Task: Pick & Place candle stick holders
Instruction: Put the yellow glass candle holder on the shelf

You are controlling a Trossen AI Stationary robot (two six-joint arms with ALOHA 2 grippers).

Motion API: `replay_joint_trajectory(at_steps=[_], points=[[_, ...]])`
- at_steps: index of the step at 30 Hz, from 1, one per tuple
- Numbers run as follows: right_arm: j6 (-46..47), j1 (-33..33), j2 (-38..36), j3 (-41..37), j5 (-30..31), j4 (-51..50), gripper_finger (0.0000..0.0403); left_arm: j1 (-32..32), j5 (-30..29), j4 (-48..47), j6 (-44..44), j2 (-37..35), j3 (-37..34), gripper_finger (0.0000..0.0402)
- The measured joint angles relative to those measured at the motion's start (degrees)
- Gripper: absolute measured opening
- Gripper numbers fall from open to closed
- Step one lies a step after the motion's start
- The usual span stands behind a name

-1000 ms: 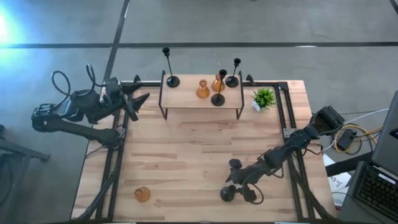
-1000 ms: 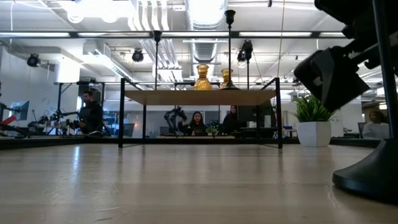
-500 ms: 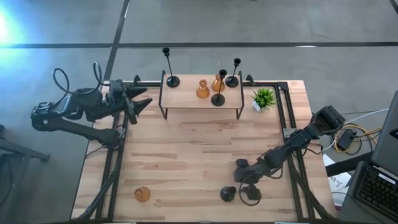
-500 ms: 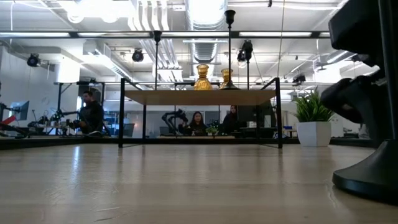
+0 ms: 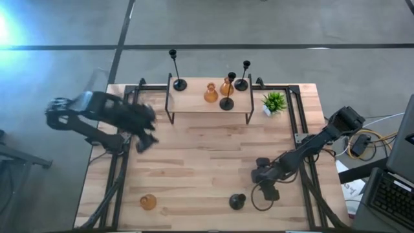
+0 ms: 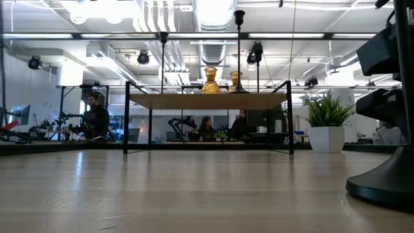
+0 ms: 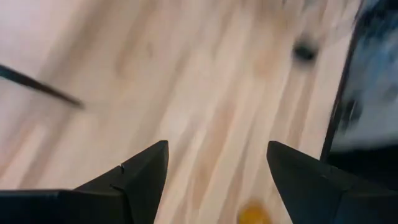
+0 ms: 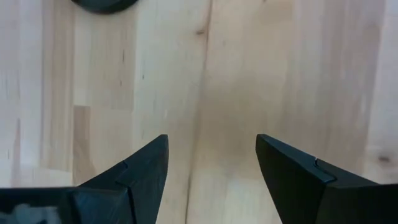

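On the table's near part a black candle stick holder (image 5: 237, 201) stands on its round base, and a squat amber one (image 5: 148, 202) sits toward the near left corner. Three black holders (image 5: 226, 103) and two amber ones (image 5: 211, 94) stand on or beside the small wooden shelf (image 5: 194, 103) at the far edge. My right gripper (image 5: 266, 191) hovers open, just right of the near black holder, whose base (image 8: 102, 5) shows in its wrist view. My left gripper (image 5: 145, 141) is open over the table's left part, pointing down, with nothing between its fingers (image 7: 143, 171).
A small green potted plant (image 5: 274, 101) stands right of the shelf. The black table frame (image 5: 294, 116) runs along the edges. Bare wood lies between the shelf and the near holders. People and equipment show in the room beyond the table in the low view.
My left gripper has swung from the far left edge in over the table, toward the near side, and tipped downward. My right gripper has drawn away from the near black holder toward the table's right edge, tipping further down. The holder stands where it was.
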Motion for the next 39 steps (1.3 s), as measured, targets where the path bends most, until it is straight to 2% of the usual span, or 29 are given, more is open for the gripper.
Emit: replay_joint_trajectory(at_steps=[4,8,20,29,34,39], points=[[2.22,-0.02,-2.26,-1.67,1.22,0.04,0.0231,-5.79,3.94,-6.76,-0.1,7.08,1.96,0.0277],[4.21,0.09,-4.74,-3.34,2.79,0.08,0.0227,-12.19,4.9,-8.81,-0.14,10.78,2.4,0.0277],[6.28,0.11,-10.61,-6.09,7.28,0.54,0.0226,-28.78,0.31,-8.61,-12.13,15.51,1.78,0.0277],[6.35,0.11,-11.05,-7.05,7.41,0.7,0.0226,-35.74,-0.56,-8.62,-16.23,18.93,1.74,0.0277],[6.35,0.11,-10.72,-7.05,7.69,0.81,0.0226,-38.31,-0.53,-5.17,-16.88,20.88,0.52,0.0277],[6.32,0.11,-10.72,-7.05,7.74,1.05,0.0226,-40.67,-0.49,-1.98,-22.72,21.15,-1.84,0.0277]])
